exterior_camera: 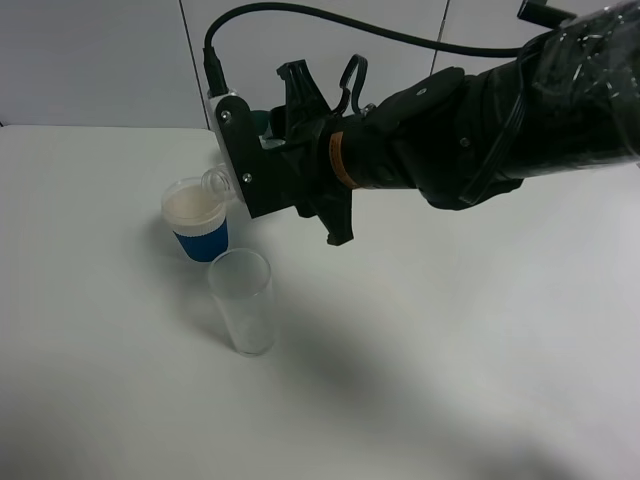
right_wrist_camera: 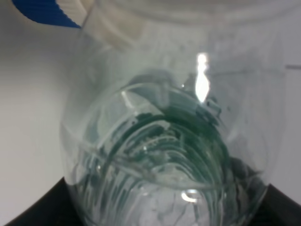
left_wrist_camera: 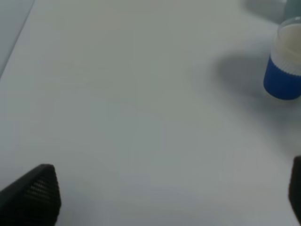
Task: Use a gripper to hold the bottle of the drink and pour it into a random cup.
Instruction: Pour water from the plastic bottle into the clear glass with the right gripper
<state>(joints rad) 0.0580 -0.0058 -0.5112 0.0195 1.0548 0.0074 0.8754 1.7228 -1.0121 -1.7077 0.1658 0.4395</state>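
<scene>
My right gripper [exterior_camera: 262,172] reaches across to the left of the table and is shut on the bottle of the drink [exterior_camera: 216,183]. The bottle is tipped over, and only its open mouth shows, at the rim of the blue cup with a white rim [exterior_camera: 198,220]. The right wrist view is filled by the clear bottle [right_wrist_camera: 164,141], with clear liquid inside. The tall clear cup [exterior_camera: 242,300] stands upright just in front of the blue cup, below the gripper. My left gripper [left_wrist_camera: 164,202] is open and empty above bare table.
A teal cup [exterior_camera: 262,122] is mostly hidden behind the right gripper. The blue cup also shows in the left wrist view [left_wrist_camera: 284,66] and in the right wrist view [right_wrist_camera: 47,12]. The white table [exterior_camera: 450,350] stretches to the right and front.
</scene>
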